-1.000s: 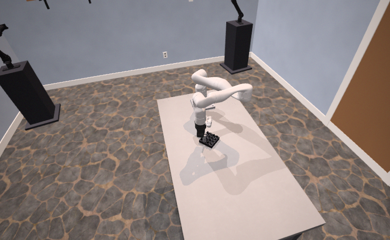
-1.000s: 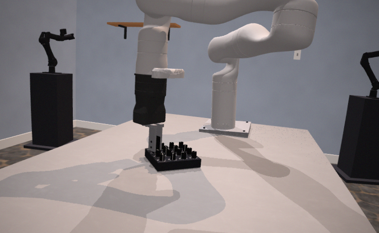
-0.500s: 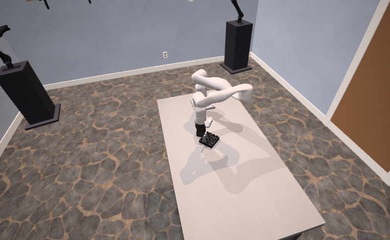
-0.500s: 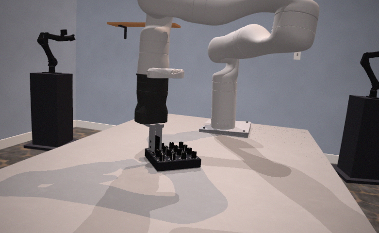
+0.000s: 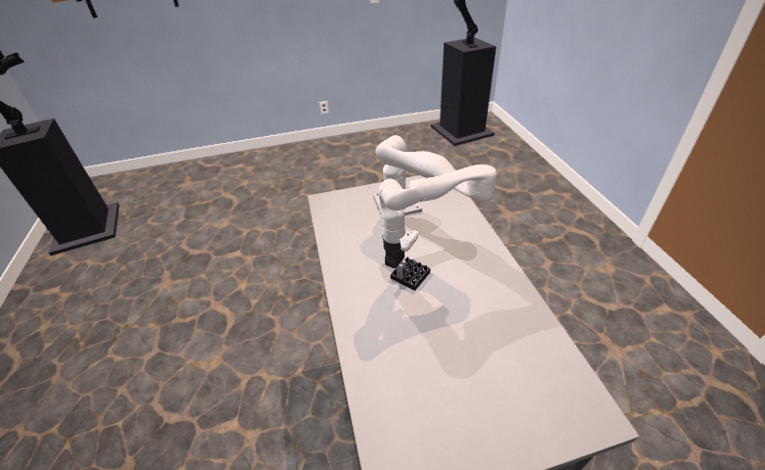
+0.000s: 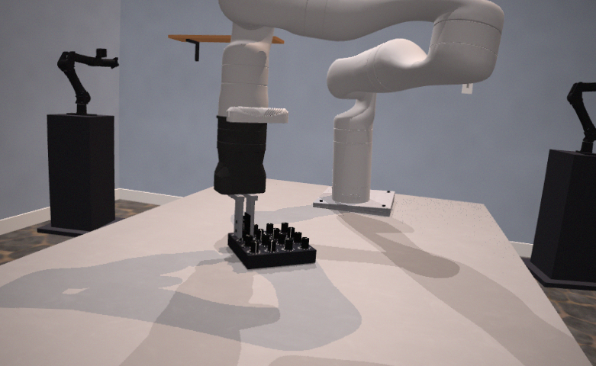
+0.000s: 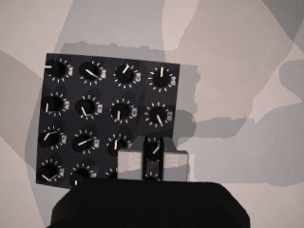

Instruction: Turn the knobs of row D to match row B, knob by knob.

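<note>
The black knob box (image 5: 403,283) (image 6: 282,259) (image 7: 140,95) stands on the table, its row A side to the left in the wrist view. My gripper (image 5: 400,272) (image 6: 244,233) (image 7: 153,151) points down and is shut on knob D2 (image 7: 154,151), whose line points up-right in that view. There D4 (image 7: 161,78) points up, D3 (image 7: 158,116) down-right, B4 (image 7: 90,71) down-right and B3 (image 7: 86,108) down. B2 (image 7: 85,142) has a slanted line; its outer end is unclear. B1 (image 7: 81,178) and D1 (image 7: 152,179) are partly hidden by the gripper.
Knob C2 (image 7: 117,144) stands close beside the fingers. The arm's base plate (image 6: 355,207) is bolted at the far end of the table (image 5: 491,401) (image 6: 78,335). Two dark pedestals (image 5: 54,186) (image 5: 467,87) with small black arms stand off the table.
</note>
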Tool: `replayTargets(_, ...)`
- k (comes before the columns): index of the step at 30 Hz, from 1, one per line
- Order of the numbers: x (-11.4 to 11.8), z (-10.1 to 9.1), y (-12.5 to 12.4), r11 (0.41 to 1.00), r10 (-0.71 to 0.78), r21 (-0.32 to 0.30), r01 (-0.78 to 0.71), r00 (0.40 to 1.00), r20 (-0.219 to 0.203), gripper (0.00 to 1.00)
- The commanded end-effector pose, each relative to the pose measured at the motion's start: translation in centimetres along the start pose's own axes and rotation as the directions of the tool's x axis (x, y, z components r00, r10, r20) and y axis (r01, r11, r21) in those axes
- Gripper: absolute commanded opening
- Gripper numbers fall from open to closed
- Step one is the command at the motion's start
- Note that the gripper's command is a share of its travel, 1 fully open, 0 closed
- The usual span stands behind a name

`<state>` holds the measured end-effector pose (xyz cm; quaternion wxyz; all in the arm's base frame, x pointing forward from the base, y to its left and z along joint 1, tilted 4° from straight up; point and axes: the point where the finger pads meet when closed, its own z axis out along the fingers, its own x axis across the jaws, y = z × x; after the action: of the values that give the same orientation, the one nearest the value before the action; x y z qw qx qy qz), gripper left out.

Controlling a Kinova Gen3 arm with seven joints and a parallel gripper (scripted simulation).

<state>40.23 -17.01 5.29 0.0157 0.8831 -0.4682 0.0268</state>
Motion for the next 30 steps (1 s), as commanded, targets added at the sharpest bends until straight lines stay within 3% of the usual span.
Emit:
replayTargets(1, 0.0, -0.03, 0.0, 1.0, 0.017, 0.0, -0.017, 1.0, -0.001, 0.3)
replayTargets(30, 0.0, -0.03, 0.0, 0.994, 0.11, 0.0, -0.11, 0.994, -0.001, 0.3)
